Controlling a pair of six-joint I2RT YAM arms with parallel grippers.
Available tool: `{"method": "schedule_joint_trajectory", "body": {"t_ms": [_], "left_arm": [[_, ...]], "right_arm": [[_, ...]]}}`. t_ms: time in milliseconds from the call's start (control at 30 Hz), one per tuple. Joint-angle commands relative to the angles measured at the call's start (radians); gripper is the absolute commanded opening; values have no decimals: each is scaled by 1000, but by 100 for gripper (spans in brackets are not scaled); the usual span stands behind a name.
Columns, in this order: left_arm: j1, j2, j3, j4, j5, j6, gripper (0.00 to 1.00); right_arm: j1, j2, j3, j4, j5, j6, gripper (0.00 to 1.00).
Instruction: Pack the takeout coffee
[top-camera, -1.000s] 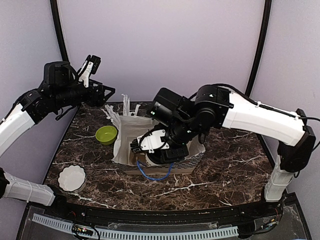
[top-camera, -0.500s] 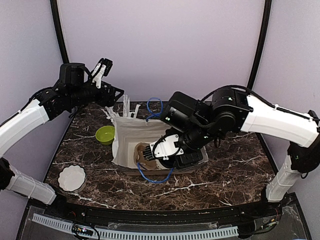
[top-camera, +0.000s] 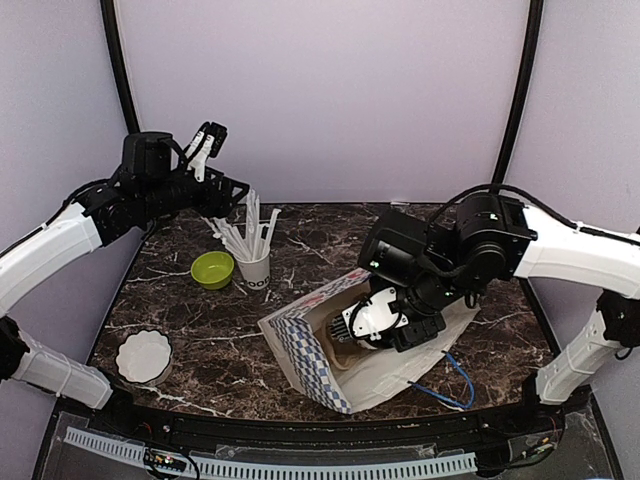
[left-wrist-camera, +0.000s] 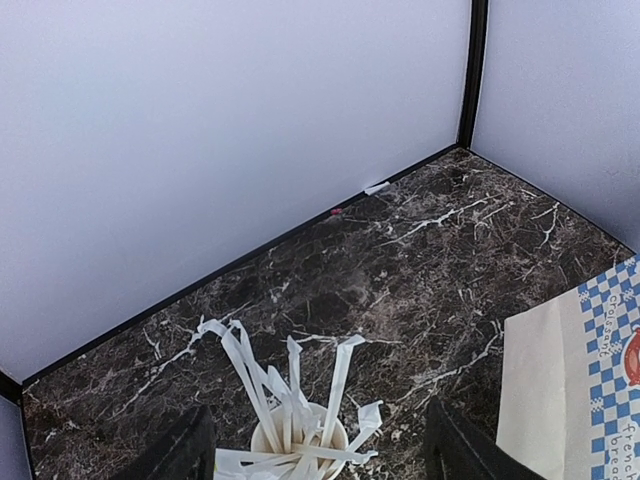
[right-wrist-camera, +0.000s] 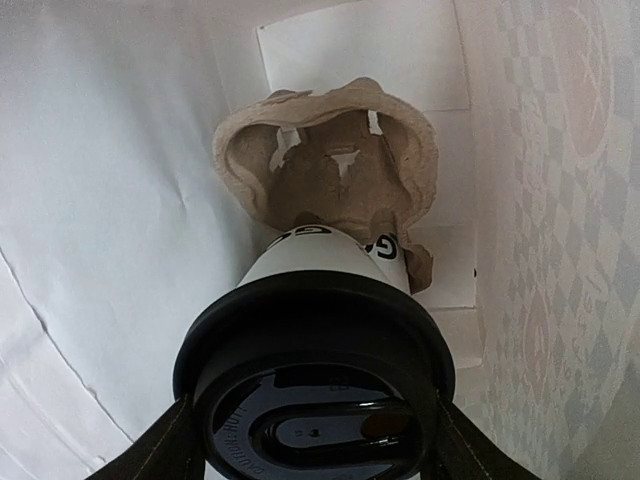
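The coffee cup (right-wrist-camera: 312, 268) fills the lower centre of my right wrist view. Its black lid (right-wrist-camera: 312, 400) faces the lens and its lettered base sits in the brown pulp carrier (right-wrist-camera: 330, 170) at upper centre. Its long axis runs straight away from the camera, deep into the white paper bag (right-wrist-camera: 110, 200). My right gripper (right-wrist-camera: 312, 445) clamps the lid from both sides. In the top view the bag lies tilted at lower centre on the dark marble table (top-camera: 180, 320), with pale lilac walls (top-camera: 320, 90) behind. My left gripper (top-camera: 205, 142) hangs wide and empty at upper left, up-left of the straw cup (top-camera: 253, 268).
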Motion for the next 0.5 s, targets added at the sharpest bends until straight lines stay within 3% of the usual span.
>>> {"method": "schedule_joint_trajectory", "body": {"t_ms": [0,167,333,467], "left_arm": [[10,-27,-24,34,-5,13,73],[10,-17,-17,31,-35,14,73],[9,20,16,15,28,-18,73],[10,55,45,16,49,-30,73]], "right_arm": [[12,18,83,-17,-63,-17,48],[45,10,89,-6,-108,-23,48],[57,12,104,52,-118,-6,48],[62,15,58,130,-61,2,47]]}}
